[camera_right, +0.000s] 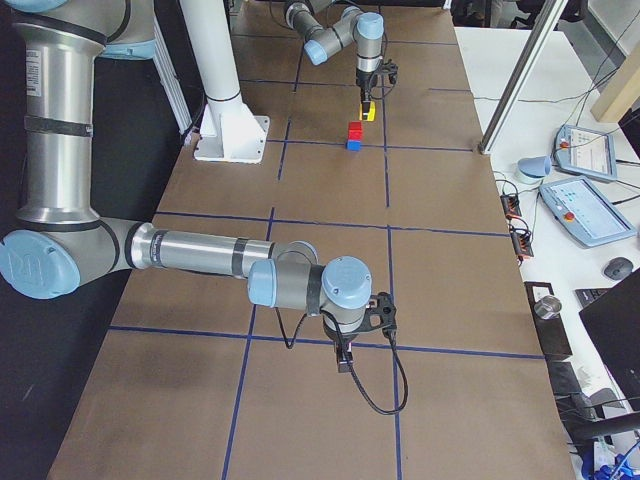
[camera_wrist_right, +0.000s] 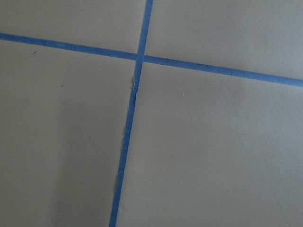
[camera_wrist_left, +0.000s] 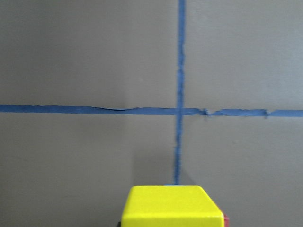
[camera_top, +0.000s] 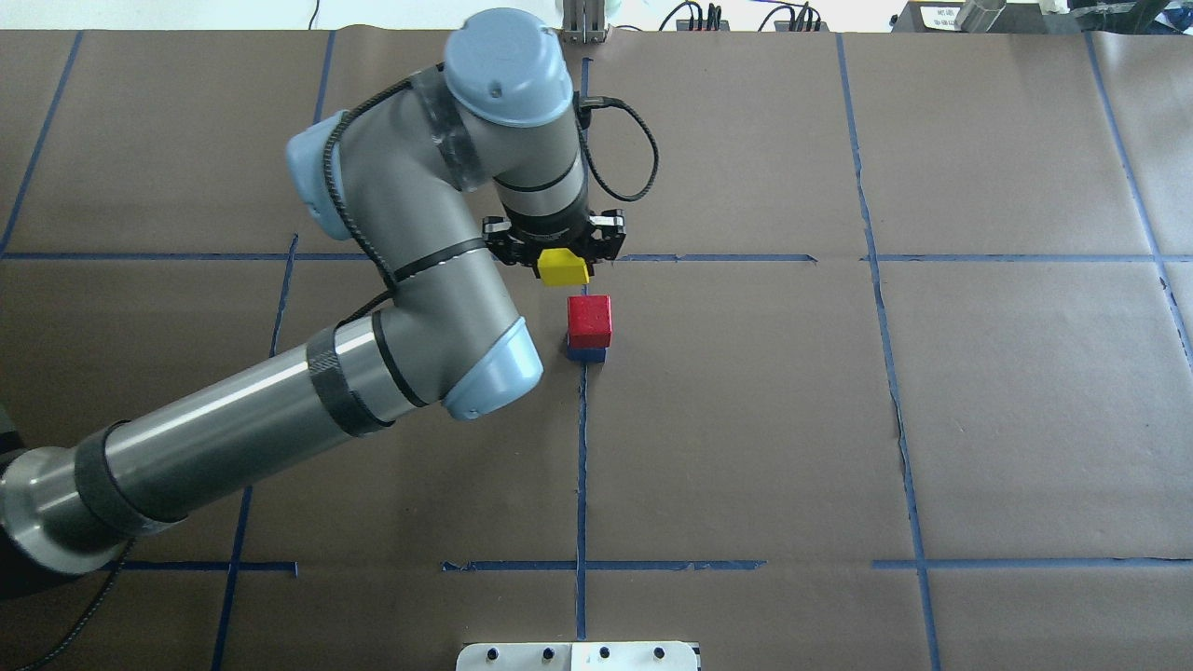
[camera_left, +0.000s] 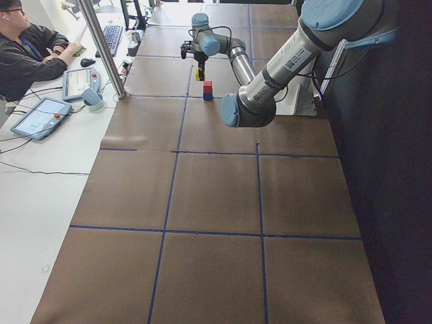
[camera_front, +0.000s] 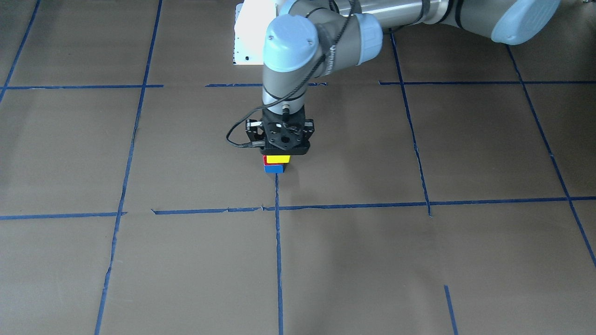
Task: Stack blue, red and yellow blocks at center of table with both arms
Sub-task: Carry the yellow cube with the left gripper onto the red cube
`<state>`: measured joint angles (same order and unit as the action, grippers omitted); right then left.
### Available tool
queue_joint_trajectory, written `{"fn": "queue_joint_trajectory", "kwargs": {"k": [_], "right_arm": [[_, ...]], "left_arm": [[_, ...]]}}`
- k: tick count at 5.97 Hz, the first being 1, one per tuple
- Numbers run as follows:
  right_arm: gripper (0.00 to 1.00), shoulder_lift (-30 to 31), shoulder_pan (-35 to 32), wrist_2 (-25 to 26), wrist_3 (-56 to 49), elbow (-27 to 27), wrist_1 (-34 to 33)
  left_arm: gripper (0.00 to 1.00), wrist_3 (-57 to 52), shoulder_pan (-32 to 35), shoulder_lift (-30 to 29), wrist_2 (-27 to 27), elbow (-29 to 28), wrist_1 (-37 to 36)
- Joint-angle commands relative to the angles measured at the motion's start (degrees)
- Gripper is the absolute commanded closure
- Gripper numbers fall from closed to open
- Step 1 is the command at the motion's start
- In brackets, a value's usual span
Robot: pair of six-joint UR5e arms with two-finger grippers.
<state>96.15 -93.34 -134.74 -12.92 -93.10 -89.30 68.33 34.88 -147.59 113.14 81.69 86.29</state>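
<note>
A red block [camera_top: 589,319] sits on a blue block [camera_top: 586,353] at the table's middle, on a blue tape line. My left gripper [camera_top: 562,266] is shut on a yellow block [camera_top: 562,268] and holds it in the air just above the red block, slightly to the far side and not touching it. In the front view the yellow block [camera_front: 278,159] covers most of the red block [camera_front: 265,160], with the blue block [camera_front: 274,168] below. My right gripper [camera_right: 345,350] hangs low over bare table, far from the stack; I cannot tell whether it is open or shut.
Brown paper with a blue tape grid [camera_top: 582,466] covers the table. A white mounting plate [camera_top: 578,655] lies at the robot's edge. An operator [camera_left: 27,54], tablets and a metal post [camera_left: 101,47] are on the side bench.
</note>
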Motion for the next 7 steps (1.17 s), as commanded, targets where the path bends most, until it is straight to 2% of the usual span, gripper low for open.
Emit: {"fn": "queue_joint_trajectory", "kwargs": {"k": [1, 7], "right_arm": [[0.0, 0.1, 0.0, 0.0, 0.0, 0.0, 0.0], [0.0, 0.1, 0.0, 0.0, 0.0, 0.0, 0.0]], "left_arm": [[0.82, 1.4, -1.2, -0.5, -0.6, -0.9, -1.5], [0.77, 4.0, -2.5, 0.0, -0.7, -0.8, -2.2]]}}
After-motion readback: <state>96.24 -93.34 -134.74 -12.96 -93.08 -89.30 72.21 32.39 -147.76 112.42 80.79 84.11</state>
